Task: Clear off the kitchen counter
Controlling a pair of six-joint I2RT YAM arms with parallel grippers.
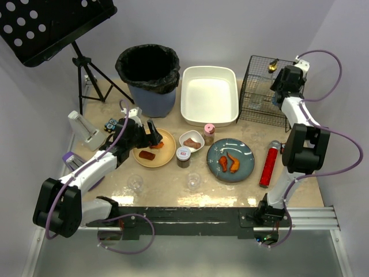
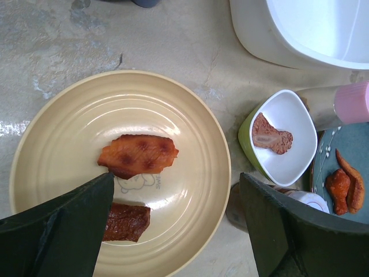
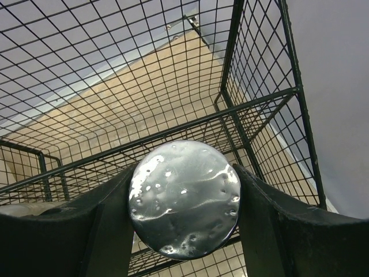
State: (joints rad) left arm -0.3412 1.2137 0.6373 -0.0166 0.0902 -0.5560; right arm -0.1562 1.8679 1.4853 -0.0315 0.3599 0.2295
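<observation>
Right pincer (image 3: 184,173) pinches a shiny round metal object (image 3: 184,210) over the black wire basket (image 3: 173,133). Left pincer (image 2: 176,184) hangs spread above a yellow plate (image 2: 69,144) of food. The bench (image 1: 167,193) looks largely uncleared, with a blue plate (image 1: 242,151), bowl (image 2: 300,115), jars (image 1: 183,156), glasses (image 1: 135,183) and red tube (image 1: 268,167) on it.

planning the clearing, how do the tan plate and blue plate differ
The tan plate is pale yellow; the blue plate is grey-blue. The tan plate holds one orange-red piece and one dark brown piece; the blue plate two orange pieces. The open left gripper hangs over the tan plate, none over the blue plate. Both are round, on the kitchen counter.
</observation>
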